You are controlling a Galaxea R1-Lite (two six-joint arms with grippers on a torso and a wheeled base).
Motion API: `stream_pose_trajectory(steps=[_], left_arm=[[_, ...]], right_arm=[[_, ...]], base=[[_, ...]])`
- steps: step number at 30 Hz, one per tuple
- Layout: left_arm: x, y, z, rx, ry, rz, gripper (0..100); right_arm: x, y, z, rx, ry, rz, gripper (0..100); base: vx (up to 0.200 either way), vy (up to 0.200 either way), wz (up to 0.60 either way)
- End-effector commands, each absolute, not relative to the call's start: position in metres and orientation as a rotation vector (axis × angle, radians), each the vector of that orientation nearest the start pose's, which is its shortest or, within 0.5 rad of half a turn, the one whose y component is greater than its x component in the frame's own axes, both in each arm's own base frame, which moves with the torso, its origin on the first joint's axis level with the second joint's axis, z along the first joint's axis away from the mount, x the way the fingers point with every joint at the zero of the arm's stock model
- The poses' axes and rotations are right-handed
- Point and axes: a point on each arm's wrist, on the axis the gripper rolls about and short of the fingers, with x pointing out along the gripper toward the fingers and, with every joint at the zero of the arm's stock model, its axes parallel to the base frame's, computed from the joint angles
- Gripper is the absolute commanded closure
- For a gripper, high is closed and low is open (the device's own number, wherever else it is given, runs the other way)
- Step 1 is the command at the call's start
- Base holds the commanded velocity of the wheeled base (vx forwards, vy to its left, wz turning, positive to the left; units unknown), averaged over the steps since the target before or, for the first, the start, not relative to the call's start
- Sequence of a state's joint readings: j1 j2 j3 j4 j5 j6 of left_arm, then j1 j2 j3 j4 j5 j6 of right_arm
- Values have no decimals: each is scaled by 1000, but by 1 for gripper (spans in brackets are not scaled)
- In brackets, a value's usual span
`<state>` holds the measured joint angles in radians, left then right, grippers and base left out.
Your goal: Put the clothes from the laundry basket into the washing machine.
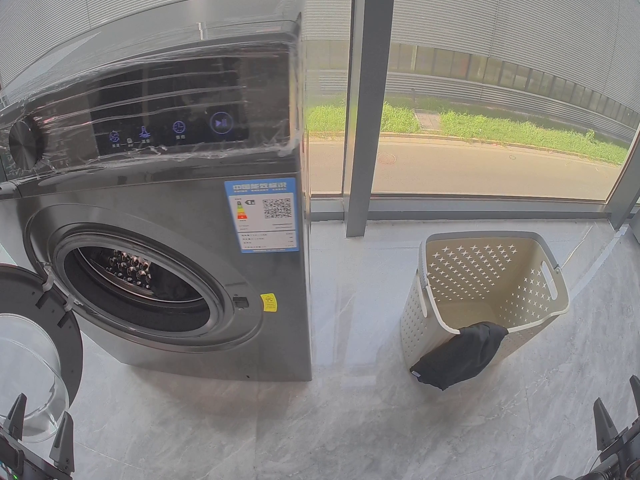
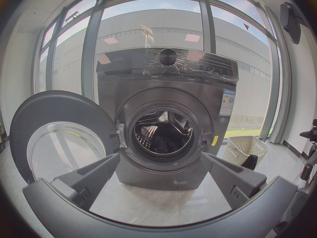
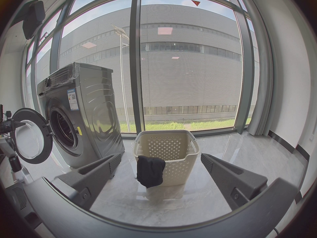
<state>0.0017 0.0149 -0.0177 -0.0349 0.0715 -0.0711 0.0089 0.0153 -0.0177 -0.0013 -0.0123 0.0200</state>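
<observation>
A grey front-loading washing machine (image 1: 167, 188) stands on the left with its round door (image 1: 33, 361) swung open to the left; its drum (image 2: 163, 136) is dark inside. A cream laundry basket (image 1: 490, 281) stands on the floor to the right, with a black garment (image 1: 463, 355) draped over its near rim. My left gripper (image 2: 158, 169) is open, low and in front of the machine's opening. Facing the basket from a distance, my right gripper (image 3: 158, 172) is open and holds nothing. The black garment (image 3: 150, 171) hangs on the basket's (image 3: 171, 149) front.
Tall windows with a grey pillar (image 1: 367, 101) run behind the machine and basket. Pale marble floor (image 1: 347, 408) lies between the machine, the basket and me.
</observation>
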Motion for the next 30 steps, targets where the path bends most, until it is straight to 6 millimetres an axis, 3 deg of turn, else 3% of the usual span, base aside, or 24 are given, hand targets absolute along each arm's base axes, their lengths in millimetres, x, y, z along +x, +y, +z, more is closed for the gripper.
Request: stream_pose_trajectory(steps=[1,15,30], left_arm=[[-24,2,82,-71,-50,69,0],[-24,1,83,-72,-51,63,0],[-24,0,82,-53,-47,-14,0]], right_arm=[[-23,0,76,20,-2,-3,0],[-23,0,76,20,-2,-3,0],[-23,0,76,20,-2,-3,0]], base=[[0,-200,0],[0,-200,0],[0,0,0]])
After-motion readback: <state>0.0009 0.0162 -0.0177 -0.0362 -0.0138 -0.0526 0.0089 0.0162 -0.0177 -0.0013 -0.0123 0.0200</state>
